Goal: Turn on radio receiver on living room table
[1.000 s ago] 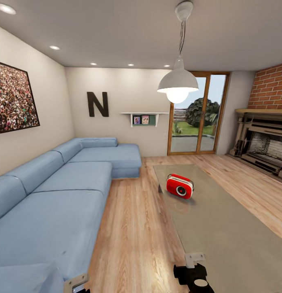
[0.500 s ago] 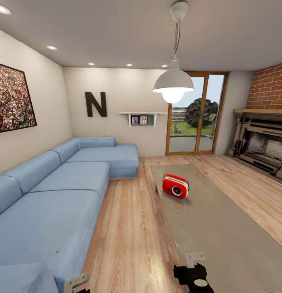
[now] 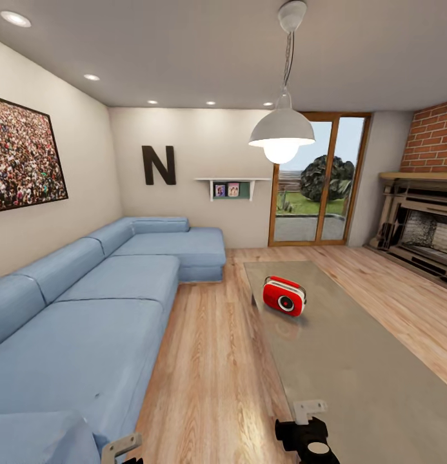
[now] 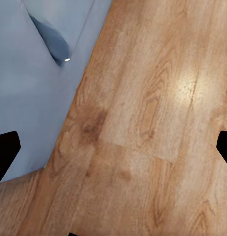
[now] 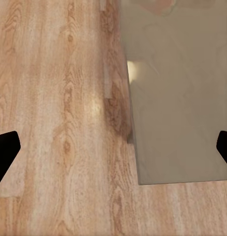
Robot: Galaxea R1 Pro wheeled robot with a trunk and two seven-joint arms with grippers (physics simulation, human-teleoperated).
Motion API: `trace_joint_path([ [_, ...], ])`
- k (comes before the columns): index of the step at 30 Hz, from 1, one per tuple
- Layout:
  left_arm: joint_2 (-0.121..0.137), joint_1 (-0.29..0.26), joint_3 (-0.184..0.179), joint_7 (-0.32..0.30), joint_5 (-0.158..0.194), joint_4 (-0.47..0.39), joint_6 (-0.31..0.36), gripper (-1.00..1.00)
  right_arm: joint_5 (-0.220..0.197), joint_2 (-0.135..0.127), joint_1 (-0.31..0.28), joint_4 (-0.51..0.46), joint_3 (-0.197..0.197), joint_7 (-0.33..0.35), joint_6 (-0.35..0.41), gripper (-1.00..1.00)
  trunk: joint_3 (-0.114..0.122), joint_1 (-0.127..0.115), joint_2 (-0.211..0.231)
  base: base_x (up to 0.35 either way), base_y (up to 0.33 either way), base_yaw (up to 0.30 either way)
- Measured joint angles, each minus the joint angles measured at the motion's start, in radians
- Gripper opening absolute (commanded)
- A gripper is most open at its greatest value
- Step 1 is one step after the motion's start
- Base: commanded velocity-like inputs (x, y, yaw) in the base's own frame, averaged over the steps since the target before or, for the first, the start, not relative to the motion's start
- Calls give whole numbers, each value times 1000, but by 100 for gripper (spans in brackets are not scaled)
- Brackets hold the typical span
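Note:
The small red radio receiver (image 3: 284, 296) stands upright on the far half of the low glossy grey-beige table (image 3: 358, 367), its round dial facing me. It is well beyond both arms. My left gripper (image 4: 113, 150) is open above the wood floor next to the sofa edge, with nothing between its fingers. My right gripper (image 5: 113, 150) is open too, hanging over the floor at the table's near corner (image 5: 177, 108). Parts of both wrists show at the bottom of the head view, the left (image 3: 120, 446) and the right (image 3: 307, 435).
A blue sectional sofa (image 3: 88, 303) runs along the left wall. A strip of light plank floor (image 3: 210, 361) lies between sofa and table. A pendant lamp (image 3: 282, 132) hangs over the table. Glass doors (image 3: 317, 187) and a black "N" (image 3: 158, 165) mark the back wall, with a brick fireplace (image 3: 423, 232) on the right.
The whole head view swung slightly left and then back right, so the camera moved. The radio has stayed put on the table, and both arms keep their places in the view.

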Motion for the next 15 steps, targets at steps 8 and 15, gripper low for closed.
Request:
trace_joint_path([
  [8, 0, 0, 0, 0, 0, -1, 0, 100, 0, 0, 0, 0, 1, 0, 0, 100, 0, 0, 0, 0, 0, 0],
  [15, 0, 0, 0, 0, 0, -1, 0, 100, 0, 0, 0, 0, 2, 0, 0, 100, 0, 0, 0, 154, 24, 0],
])
